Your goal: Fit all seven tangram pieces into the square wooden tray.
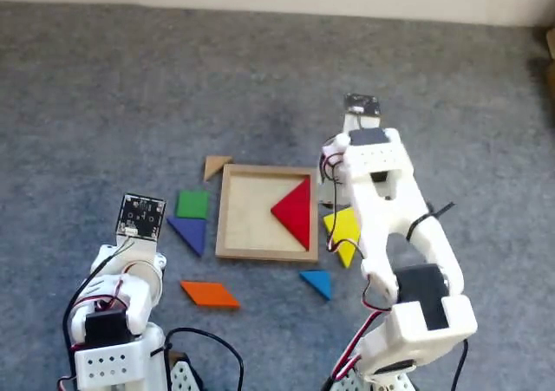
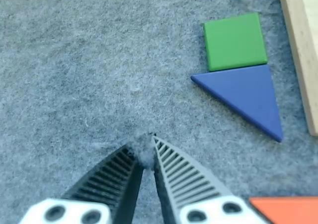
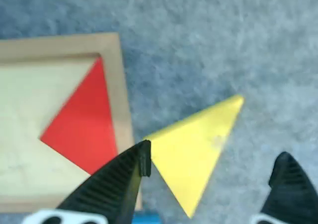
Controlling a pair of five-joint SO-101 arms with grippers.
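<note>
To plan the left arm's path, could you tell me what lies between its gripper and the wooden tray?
The dark blue triangle and green square lie between the left gripper and the tray, in the left wrist view.

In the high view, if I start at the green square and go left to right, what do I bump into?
green square → wooden tray → red triangle, lying in the tray's right side → yellow triangle

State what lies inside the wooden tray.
Only a red triangle lies in the tray, against the side nearest the yellow triangle. The rest is bare wood; nothing covers its floor.
</note>
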